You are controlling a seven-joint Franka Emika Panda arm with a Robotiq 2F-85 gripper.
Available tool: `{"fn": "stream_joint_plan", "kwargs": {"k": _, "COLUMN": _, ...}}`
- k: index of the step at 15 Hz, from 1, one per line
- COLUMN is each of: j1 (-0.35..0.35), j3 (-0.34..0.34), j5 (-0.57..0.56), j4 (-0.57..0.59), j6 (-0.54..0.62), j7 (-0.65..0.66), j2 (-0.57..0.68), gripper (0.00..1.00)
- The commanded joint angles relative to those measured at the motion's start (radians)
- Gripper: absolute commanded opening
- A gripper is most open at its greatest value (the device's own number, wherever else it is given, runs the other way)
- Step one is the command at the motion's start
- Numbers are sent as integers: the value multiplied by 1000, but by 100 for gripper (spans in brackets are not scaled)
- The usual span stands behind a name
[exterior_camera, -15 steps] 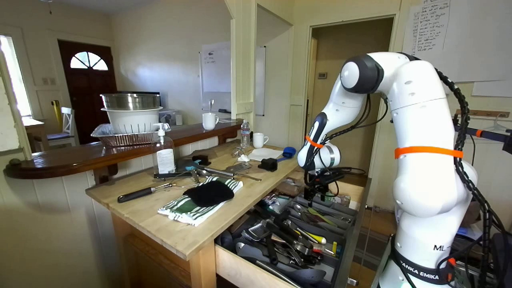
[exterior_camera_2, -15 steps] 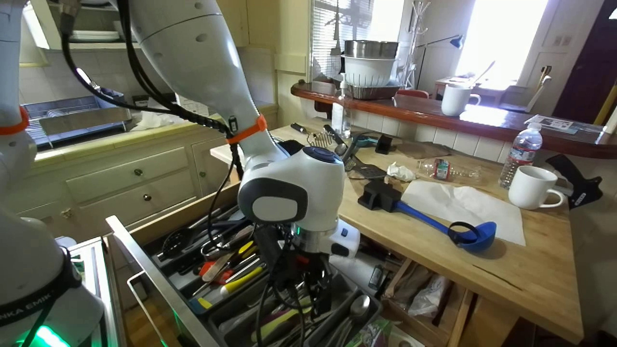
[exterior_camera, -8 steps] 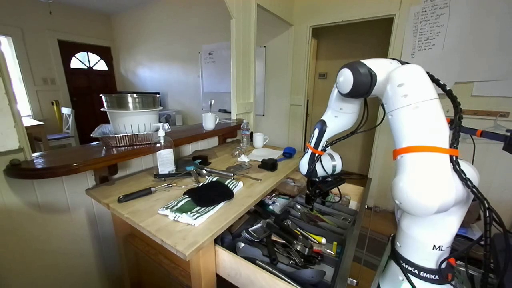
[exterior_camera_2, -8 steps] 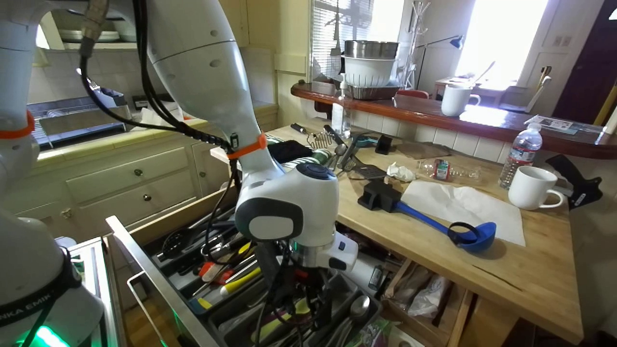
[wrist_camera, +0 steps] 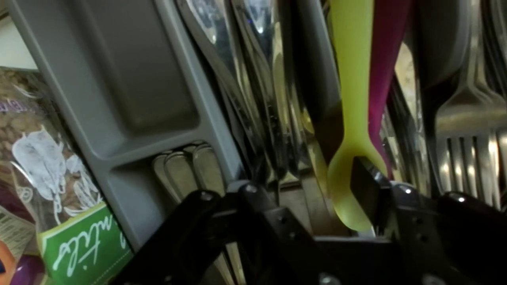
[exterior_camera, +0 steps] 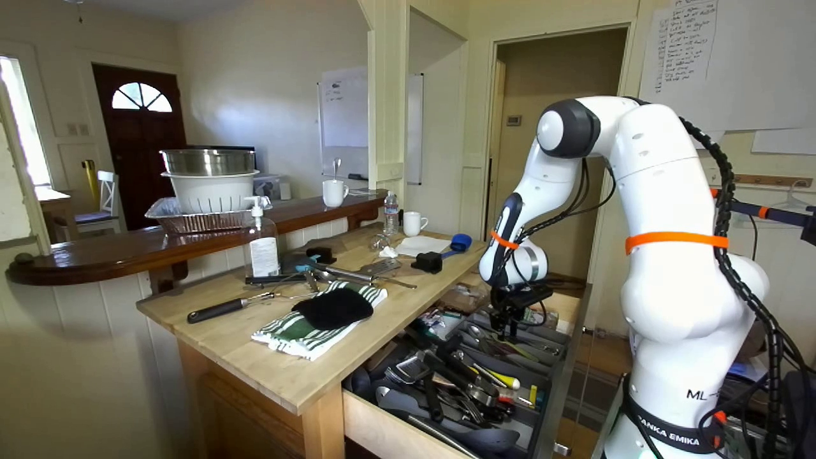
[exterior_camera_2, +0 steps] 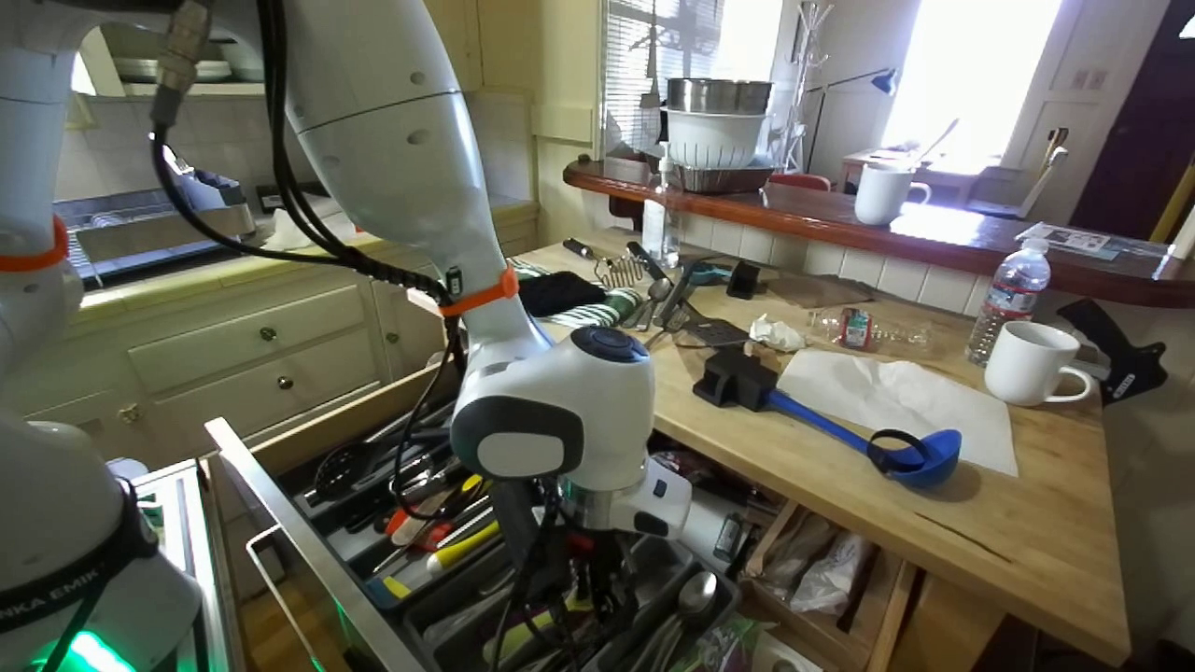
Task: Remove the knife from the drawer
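Observation:
The light-wood drawer (exterior_camera: 395,424) stands open with a grey tray (wrist_camera: 214,122) full of utensils. My gripper (wrist_camera: 309,172) is open, low over a cutlery compartment; it also shows in both exterior views (exterior_camera: 507,326) (exterior_camera_2: 597,607). In the wrist view, flat metal pieces (wrist_camera: 317,198) that look like knives lie between and beyond my fingers. A yellow spoon (wrist_camera: 344,186) lies beside them, partly behind the right finger (wrist_camera: 368,186). The left finger is dark and hard to see. I cannot tell which piece is the knife. In the exterior views, the arm and cables hide the spot.
A magenta handle (wrist_camera: 390,59) and forks (wrist_camera: 469,130) lie to the right. Tray walls separate the compartments. A bag with a green label (wrist_camera: 85,245) lies left of the tray. The wooden countertop (exterior_camera: 280,376) overhangs the drawer and bears a blue ladle (exterior_camera_2: 920,457) and a white mug (exterior_camera_2: 1032,364).
The arm has come down, lowering the gripper into the tray, with a slight sideways shift. The last half second shows only a small further drop. The drawer and the countertop things have not moved.

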Motion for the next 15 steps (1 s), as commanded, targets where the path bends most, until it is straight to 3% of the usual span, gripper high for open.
{"fn": "stream_joint_plan", "kwargs": {"k": 1, "j1": -12, "j3": 1, "j5": -21, "j4": -21, "j6": 18, "j7": 9, "j2": 11, "gripper": 58}}
{"fn": "stream_joint_plan", "kwargs": {"k": 3, "j1": -19, "j3": 1, "j5": -18, "j4": -27, "j6": 21, "j7": 6, "j2": 15, "gripper": 54}}
{"fn": "stream_joint_plan", "kwargs": {"k": 5, "j1": -25, "j3": 1, "j5": -16, "j4": -26, "j6": 18, "j7": 3, "j2": 18, "gripper": 42}}
{"fn": "stream_joint_plan", "kwargs": {"k": 6, "j1": -28, "j3": -2, "j5": -16, "j4": -26, "j6": 20, "j7": 2, "j2": 18, "gripper": 31}}
{"fn": "stream_joint_plan", "kwargs": {"k": 8, "j1": -29, "j3": -6, "j5": -19, "j4": -26, "j6": 21, "j7": 5, "j2": 21, "gripper": 29}}
{"fn": "stream_joint_plan", "kwargs": {"k": 9, "j1": -32, "j3": -5, "j5": -19, "j4": -25, "j6": 20, "j7": 3, "j2": 21, "gripper": 22}}
{"fn": "stream_joint_plan", "kwargs": {"k": 15, "j1": -8, "j3": -24, "j5": -62, "j4": -17, "j6": 11, "j7": 13, "j2": 27, "gripper": 16}}
